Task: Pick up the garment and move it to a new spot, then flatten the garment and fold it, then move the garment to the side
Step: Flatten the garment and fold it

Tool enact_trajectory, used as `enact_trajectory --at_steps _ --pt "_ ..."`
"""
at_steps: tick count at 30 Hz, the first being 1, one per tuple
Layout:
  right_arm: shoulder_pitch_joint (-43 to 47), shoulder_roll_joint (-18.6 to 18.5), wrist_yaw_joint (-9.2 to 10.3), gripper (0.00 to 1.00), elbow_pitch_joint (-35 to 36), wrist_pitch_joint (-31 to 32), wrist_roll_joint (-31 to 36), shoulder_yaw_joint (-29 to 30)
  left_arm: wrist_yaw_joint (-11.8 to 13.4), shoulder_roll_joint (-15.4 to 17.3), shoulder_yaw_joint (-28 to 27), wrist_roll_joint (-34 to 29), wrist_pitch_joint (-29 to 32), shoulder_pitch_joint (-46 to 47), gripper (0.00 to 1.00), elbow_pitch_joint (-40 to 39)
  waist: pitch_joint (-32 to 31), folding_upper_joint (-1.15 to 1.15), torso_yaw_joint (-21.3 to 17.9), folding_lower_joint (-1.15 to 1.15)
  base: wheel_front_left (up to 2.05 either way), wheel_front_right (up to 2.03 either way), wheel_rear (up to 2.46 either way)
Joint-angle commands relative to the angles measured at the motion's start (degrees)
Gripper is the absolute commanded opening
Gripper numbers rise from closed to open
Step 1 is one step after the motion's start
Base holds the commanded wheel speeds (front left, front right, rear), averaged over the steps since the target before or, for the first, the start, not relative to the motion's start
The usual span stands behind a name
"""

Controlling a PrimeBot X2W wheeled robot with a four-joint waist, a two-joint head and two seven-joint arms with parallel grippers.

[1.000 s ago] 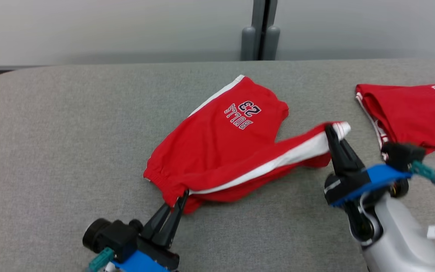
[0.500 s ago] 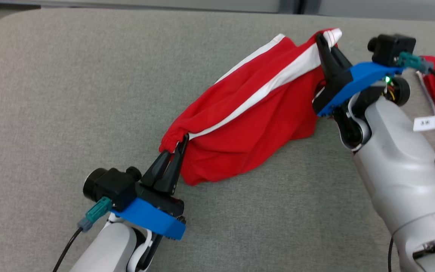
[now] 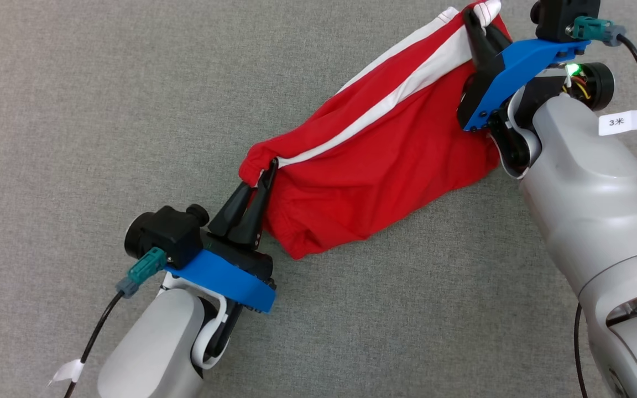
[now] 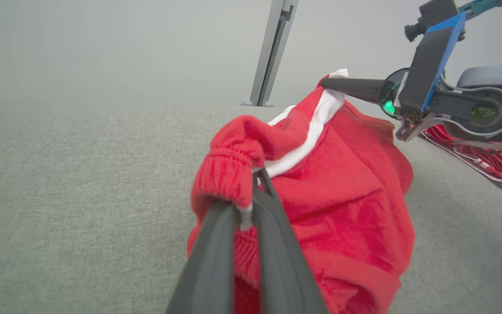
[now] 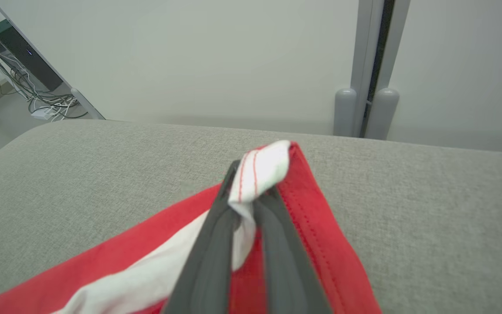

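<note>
Left gripper (image 3: 270, 167): pressed shut on a bunched corner of the elastic waistband. Right gripper (image 3: 472, 19): also pinched shut, on the white-striped hem corner of one leg.

Garment (image 3: 385, 160): red shorts with a white side stripe, slung between the two grips over the grey padded table (image 3: 75, 110). The striped edge is drawn almost straight from grip to grip, and the rest hangs below it in loose folds. Whether the lowest fold touches the table cannot be told.

Handling, as judged:
- Light, soft and quite limp, so no shape will be held unless the cloth is tensioned or laid down.
- Cloth looks matte and slightly fleecy, so little slip is expected. Nothing is fragile.
- The surest holds are the thick gathered waistband and the stitched hems, and both are in use.
- Each bite is small, so a sharp tug could pull a corner free.

A second red garment (image 4: 486, 161) is noted on the table beyond the right arm and is best avoided at set-down.
</note>
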State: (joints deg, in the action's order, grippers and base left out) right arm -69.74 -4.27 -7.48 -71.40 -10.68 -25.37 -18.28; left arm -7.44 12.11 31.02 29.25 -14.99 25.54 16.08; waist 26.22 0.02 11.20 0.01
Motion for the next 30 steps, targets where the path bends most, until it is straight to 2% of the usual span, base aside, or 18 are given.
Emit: enact_trajectory --at_steps 1,9,19,23,27,30 --pt "-0.99 0.14 -0.03 1.0 -0.55 -0.48 0.62 -0.33 -0.05 -0.29 -0.53 0.28 -0.25 0.77 1.0 0.96 -0.09 -0.02 -0.05 -0.01 0.0 0.0 0.0" --pt "2.71 -0.48 -0.03 1.0 -1.66 -1.57 1.69 -3.68 -0.05 -0.81 -0.29 -0.07 -0.25 -1.26 1.0 3.23 -2.71 -0.02 -0.35 -0.01 0.0 0.0 0.0" --pt "6.64 -6.05 -0.03 1.0 -2.1 -1.52 2.2 -7.29 -0.05 -0.13 -5.29 -2.55 -0.25 -7.99 1.0 -0.03 -5.36 -0.02 0.82 -0.01 0.0 0.0 0.0" --pt "7.09 -7.91 -0.02 1.0 -2.34 -0.45 2.06 -7.83 -0.02 -0.63 -11.81 -6.34 -0.26 -9.8 1.0 -3.1 -5.13 -0.02 1.58 -0.01 0.0 0.0 0.0" --pt "6.77 -8.76 -0.02 1.0 -2.43 0.3 2.1 -7.81 1.92 -3.54 -21.16 -12.69 -0.25 -12.16 1.0 -7.88 -4.42 -0.02 2.14 -0.01 0.0 0.0 0.0" --pt "6.57 -9.26 -0.02 1.0 -2.49 0.91 2.67 -7.91 2.13 -5.6 -27.04 -16.14 -0.25 -13.46 1.0 -10.89 -3.88 -0.02 2.55 -0.01 0.0 0.0 0.0"
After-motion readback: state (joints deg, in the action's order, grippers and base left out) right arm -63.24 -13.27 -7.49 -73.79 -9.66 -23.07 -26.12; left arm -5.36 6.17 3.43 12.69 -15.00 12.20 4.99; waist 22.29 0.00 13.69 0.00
